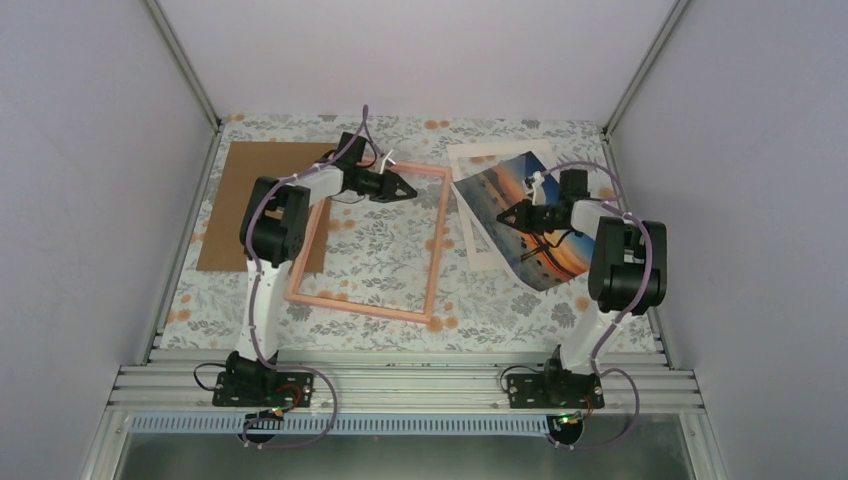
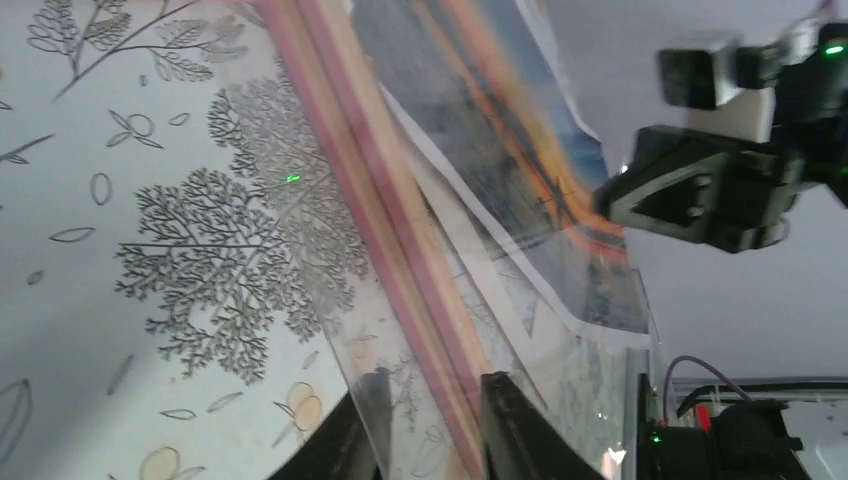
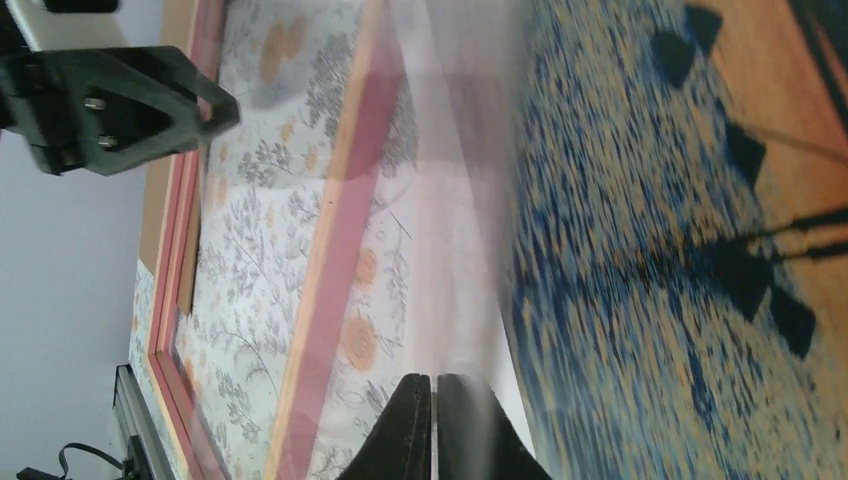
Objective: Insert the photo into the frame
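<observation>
The frame point(image 1: 439, 250) lies in the middle of the surface point(image 1: 380, 250), its long sides running from near to far.

The left gripper point(image 1: 408, 187) is above the inside of the frame, near its right rail, close to the far right corner. In the left wrist view its jaws stand slightly parted, with the pink rail point(image 2: 400, 250) beyond them. The left finger point(image 2: 355, 430) stands clear of the rail and the right finger point(image 2: 515, 430) is just beside it, so the rail is not pinched. Whether that rail rests flat on the surface cannot be told.

The photo point(image 1: 488, 193) is just right of the frame, outside it and tilted, with one corner close to the frame's right rail. The right gripper point(image 1: 508, 215) is at the edge of the photo that faces the frame. In the right wrist view its jaws point(image 3: 432, 400) are clenched together on that pale, blurred edge. The blue water and dark silhouettes of the print point(image 3: 650, 260) spread away to the side, and the frame's rail point(image 3: 340, 230) runs close by.

A white mat point(image 1: 482, 245) lies flat under the photo, also right of the frame and just beside its right rail. A brown cardboard point(image 1: 240, 210) lies left of the frame, and the frame's left rail overlaps its edge
</observation>
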You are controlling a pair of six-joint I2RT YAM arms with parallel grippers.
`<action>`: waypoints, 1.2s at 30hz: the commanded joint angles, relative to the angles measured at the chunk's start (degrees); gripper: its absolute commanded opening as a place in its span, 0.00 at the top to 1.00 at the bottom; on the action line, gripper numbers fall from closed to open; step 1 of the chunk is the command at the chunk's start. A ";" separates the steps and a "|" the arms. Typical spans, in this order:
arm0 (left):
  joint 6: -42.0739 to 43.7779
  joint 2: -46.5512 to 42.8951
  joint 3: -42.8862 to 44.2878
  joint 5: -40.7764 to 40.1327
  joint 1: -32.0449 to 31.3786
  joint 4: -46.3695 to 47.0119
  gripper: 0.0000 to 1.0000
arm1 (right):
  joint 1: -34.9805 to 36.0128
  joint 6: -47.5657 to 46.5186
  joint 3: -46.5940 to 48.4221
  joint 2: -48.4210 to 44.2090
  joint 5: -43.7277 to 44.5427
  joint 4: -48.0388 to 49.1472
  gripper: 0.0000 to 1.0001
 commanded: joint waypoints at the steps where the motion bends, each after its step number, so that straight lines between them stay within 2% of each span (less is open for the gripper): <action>1: -2.19 -2.97 -4.88 4.97 0.38 3.86 0.72 | -0.41 2.55 -3.78 -1.17 -0.73 5.78 0.96; 5: -3.39 -4.26 -9.87 5.68 0.45 6.61 0.66 | -1.60 3.31 -5.01 -0.25 -0.04 7.44 0.96; 10: -5.95 -5.28 -15.88 5.49 -0.36 10.70 0.65 | -1.63 3.65 -6.50 0.62 -0.55 8.63 0.96; 18: -7.71 -5.99 -16.77 4.92 -2.53 12.98 0.67 | -1.66 4.81 -7.21 2.09 -1.20 9.79 0.96; 21: -7.25 -6.72 -16.14 4.21 -2.73 12.40 0.87 | -1.69 4.55 -7.01 2.08 -1.41 9.62 0.96; 23: -4.32 -7.12 -14.38 1.85 -2.24 7.06 0.97 | -1.69 3.79 -6.32 1.82 -1.79 8.98 0.96; 24: -1.96 -7.30 -12.89 0.34 -1.98 3.07 0.97 | -1.68 3.29 -5.95 1.54 -1.52 8.24 0.91; 27: 6.46 -6.73 -6.27 -4.45 -1.06 -9.16 0.98 | -1.67 1.84 -5.71 -0.50 0.07 6.28 0.57; 29: 9.27 -6.34 -4.20 -5.95 -0.05 -13.86 0.98 | -1.64 0.69 -5.95 -2.03 1.36 4.86 0.38; 31: 12.60 -6.64 -3.30 -8.03 1.27 -17.19 0.98 | -1.69 -1.21 -6.15 -3.46 2.70 2.88 0.25; 36: 17.91 -6.15 -2.23 -9.95 4.78 -23.84 0.98 | -1.64 -5.78 -7.05 -7.53 6.21 -0.88 0.11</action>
